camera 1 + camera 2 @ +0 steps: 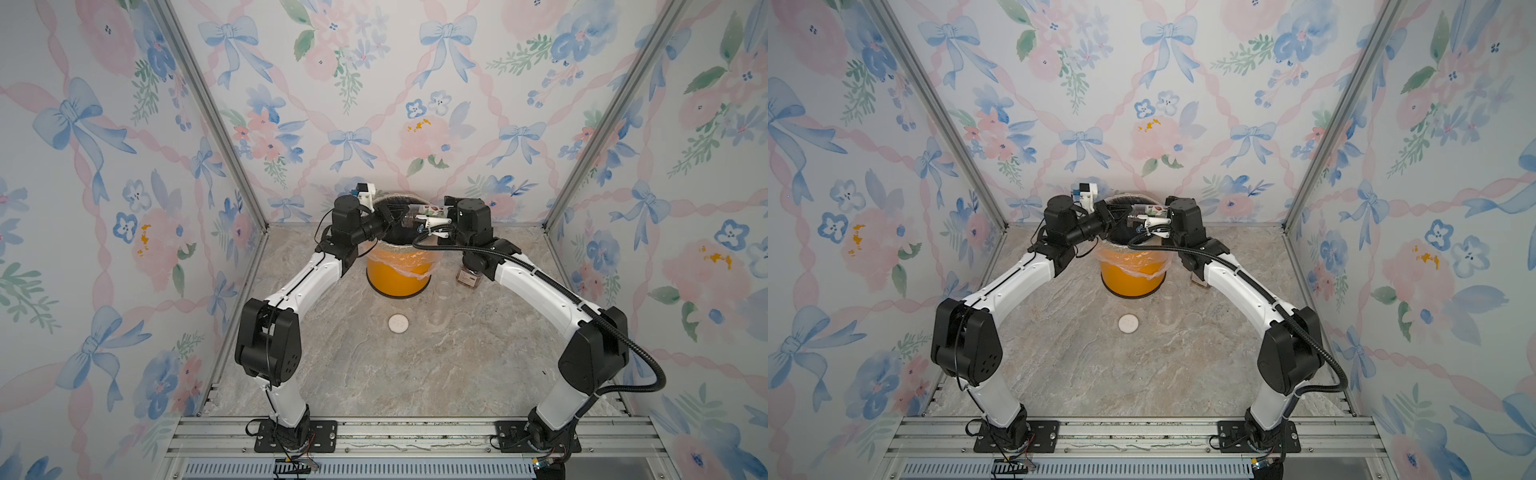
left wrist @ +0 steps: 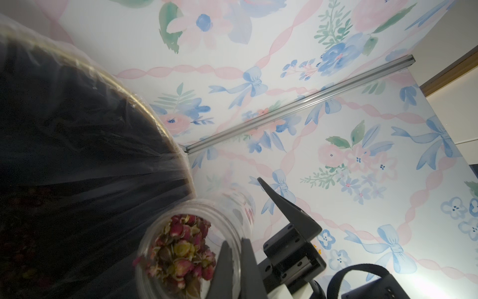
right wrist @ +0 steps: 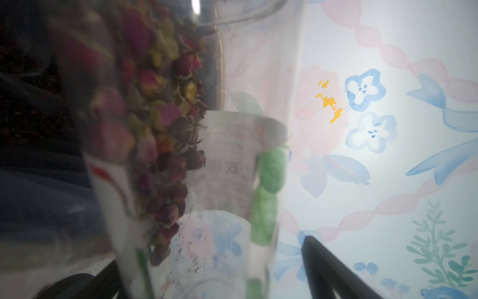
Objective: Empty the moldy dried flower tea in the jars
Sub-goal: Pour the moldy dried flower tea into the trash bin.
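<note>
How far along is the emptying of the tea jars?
Looks done: a white lid lies loose, and a clear jar beside the orange bin seems empty. In hand: the left end effector holds the labelled jar by its rim, tipped over the bin, tea still inside. To do: another jar with brown tea, under the right arm.

A clear jar [image 2: 234, 207] lies tipped, its open mouth facing the lens, with dried rosebud tea [image 2: 181, 248] heaped inside; the left gripper [image 2: 235, 242] pinches the jar's rim wall; just beside it is the bin [image 2: 64, 116], dark under a plastic liner [image 2: 165, 165]; floral wallpaper [image 2: 336, 160] behind.
</note>
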Tool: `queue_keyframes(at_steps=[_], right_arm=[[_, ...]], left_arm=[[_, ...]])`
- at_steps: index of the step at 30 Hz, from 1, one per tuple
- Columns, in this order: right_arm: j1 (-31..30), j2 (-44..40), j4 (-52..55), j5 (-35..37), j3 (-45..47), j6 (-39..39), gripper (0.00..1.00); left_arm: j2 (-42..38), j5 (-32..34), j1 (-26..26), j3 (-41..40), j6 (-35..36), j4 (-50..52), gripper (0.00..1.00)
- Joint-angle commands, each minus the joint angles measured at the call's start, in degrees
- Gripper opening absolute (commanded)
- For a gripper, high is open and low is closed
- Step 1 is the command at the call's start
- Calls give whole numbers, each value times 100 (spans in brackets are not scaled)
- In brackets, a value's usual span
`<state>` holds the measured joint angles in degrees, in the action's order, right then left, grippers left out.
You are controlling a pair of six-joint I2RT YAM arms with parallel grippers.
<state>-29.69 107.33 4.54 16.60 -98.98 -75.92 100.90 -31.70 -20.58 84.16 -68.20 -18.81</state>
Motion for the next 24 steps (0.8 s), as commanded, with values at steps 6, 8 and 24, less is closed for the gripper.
queue_keyframes(at_steps=[6, 8, 24], right_arm=[[112, -245, 310, -279, 172, 261, 97], [126, -298, 391, -355, 216, 313, 98], [428, -1218, 985, -1553, 609, 2464, 99]], left_arm=[[1, -69, 67, -203, 105, -7, 0], [5, -70, 85, -229, 102, -3, 0], [44, -82, 98, -287, 120, -8, 0]])
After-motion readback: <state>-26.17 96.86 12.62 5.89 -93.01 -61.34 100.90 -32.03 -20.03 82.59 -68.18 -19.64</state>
